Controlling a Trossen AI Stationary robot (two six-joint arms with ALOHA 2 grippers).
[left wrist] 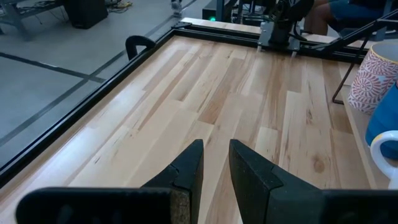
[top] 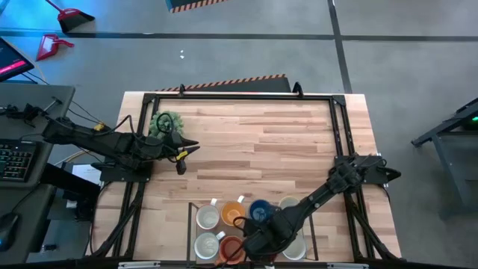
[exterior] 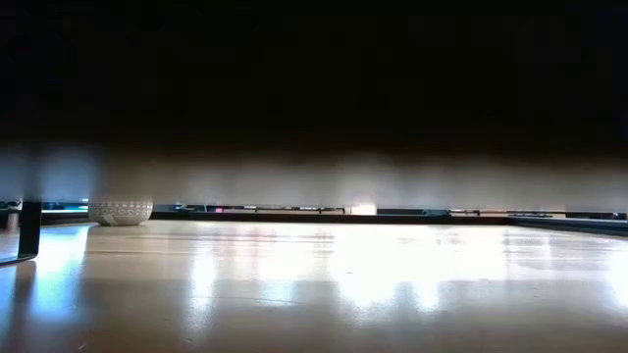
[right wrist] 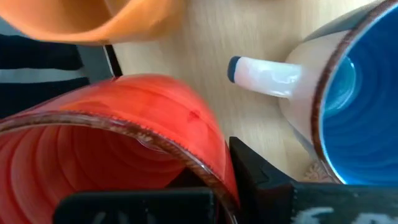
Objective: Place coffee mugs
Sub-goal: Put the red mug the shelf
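The worktop (top: 269, 142) is a pale wood-plank surface bordered by a black frame (top: 336, 119). All positions below are given relative to the potted plant (top: 166, 123), which stands at the worktop's far left corner.

The left arm (top: 89, 138) reaches in from the plant's side, and its left tool (top: 181, 153) hangs just beside the plant, toward the worktop's centre. In the left wrist view the left tool (left wrist: 214, 165) has its two dark fingers a narrow gap apart with nothing between them, above bare wood.

The right arm (top: 328, 190) runs from the edge opposite the plant diagonally down to the near edge, well apart from the plant. Its right tool (top: 254, 243) is down among the coffee mugs (top: 235, 224), which stand clustered at the near edge, across the worktop from the plant.

Within the cluster, seen from above: a white mug (top: 208, 217) and an orange mug (top: 233, 213) lie on the plant's side, a blue mug (top: 260, 211) beside them, a second white mug (top: 207, 245) nearest the edge, and a red mug (top: 231, 246) at the right tool.

In the right wrist view the right tool is closed on the wall of the red mug (right wrist: 124, 137), one finger (right wrist: 255, 171) outside it. The blue mug (right wrist: 354, 106) sits just beside it, its white handle (right wrist: 267, 74) pointing toward the red mug.
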